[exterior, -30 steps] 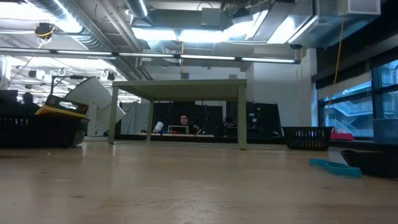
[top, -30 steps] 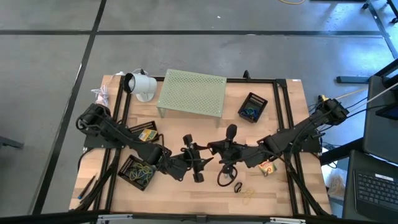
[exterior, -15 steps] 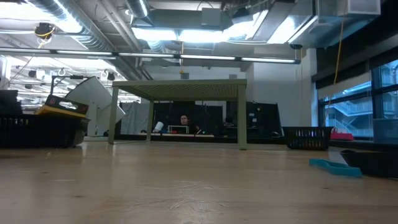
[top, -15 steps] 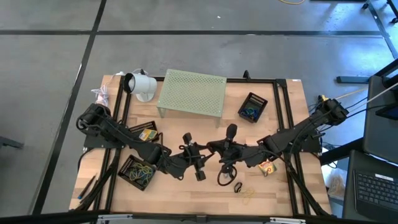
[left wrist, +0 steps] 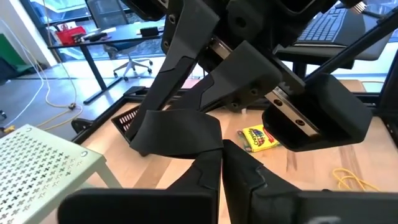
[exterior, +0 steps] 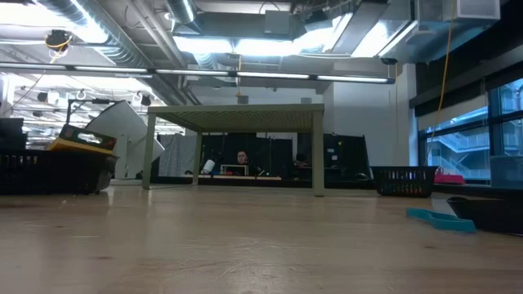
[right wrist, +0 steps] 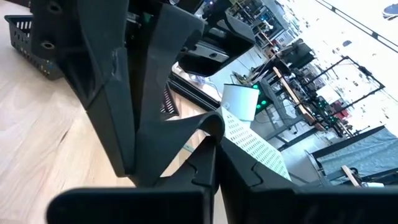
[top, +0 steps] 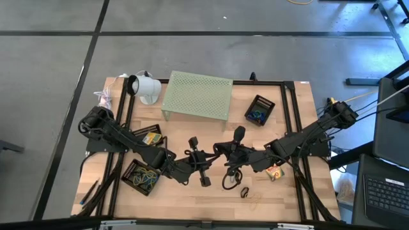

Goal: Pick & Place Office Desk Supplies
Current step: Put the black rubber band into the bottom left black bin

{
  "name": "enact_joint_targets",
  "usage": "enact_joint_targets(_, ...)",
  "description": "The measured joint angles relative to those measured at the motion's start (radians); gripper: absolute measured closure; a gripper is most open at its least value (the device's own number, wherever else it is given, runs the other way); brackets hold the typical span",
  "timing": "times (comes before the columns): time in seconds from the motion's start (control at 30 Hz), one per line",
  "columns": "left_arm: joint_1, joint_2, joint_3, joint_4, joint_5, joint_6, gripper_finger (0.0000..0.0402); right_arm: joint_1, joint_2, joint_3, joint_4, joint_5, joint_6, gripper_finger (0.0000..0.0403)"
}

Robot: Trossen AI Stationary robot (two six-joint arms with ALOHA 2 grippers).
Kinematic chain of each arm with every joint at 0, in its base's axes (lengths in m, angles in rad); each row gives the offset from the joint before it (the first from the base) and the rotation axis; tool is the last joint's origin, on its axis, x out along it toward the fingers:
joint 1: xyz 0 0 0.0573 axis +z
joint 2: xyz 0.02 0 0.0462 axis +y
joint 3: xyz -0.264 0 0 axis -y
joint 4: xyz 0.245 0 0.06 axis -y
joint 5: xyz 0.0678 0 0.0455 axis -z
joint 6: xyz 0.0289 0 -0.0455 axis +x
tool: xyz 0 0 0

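We have both claws clenched on a black strap at mid-tabletop (top: pixel 300 191), left claw (top: pixel 203 167) facing right claw (top: pixel 225 160). The thin tan rubber-band loop (top: pixel 254 199) lies near the front edge; we should open fully before descending.

Bare wood beside the riser (top: pixel 196 95); mid-table crowded by left hand (top: pixel 203 167) and right hand (top: pixel 225 158).

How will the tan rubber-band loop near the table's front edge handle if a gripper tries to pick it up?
The tan rubber-band loop is a thin strand lying flat on the table, so it is probably floppy and hard to pinch. It looks very light and would likely slide when nudged.
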Motion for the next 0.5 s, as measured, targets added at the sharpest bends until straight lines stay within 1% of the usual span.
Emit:
enact_joint_targets(0.3, -0.006, 0.0, 0.0, -0.001, 0.001, 0.011, 0.0396, 0.0, 0.0, 0.0, -0.001, 0.0, 0.008, 0.039)
enact_joint_targets(0.4, -0.006, 0.0, 0.0, -0.001, 0.008, 0.01, 0.0383, 0.0, 0.0, 0.0, -0.002, 0.0, 0.04, 0.0392)
enact_joint_targets(0.5, -0.006, 0.0, 0.0, -0.001, 0.064, 0.042, 0.0362, 0.0, 0.001, 0.0, -0.002, -0.001, 0.056, 0.0392)
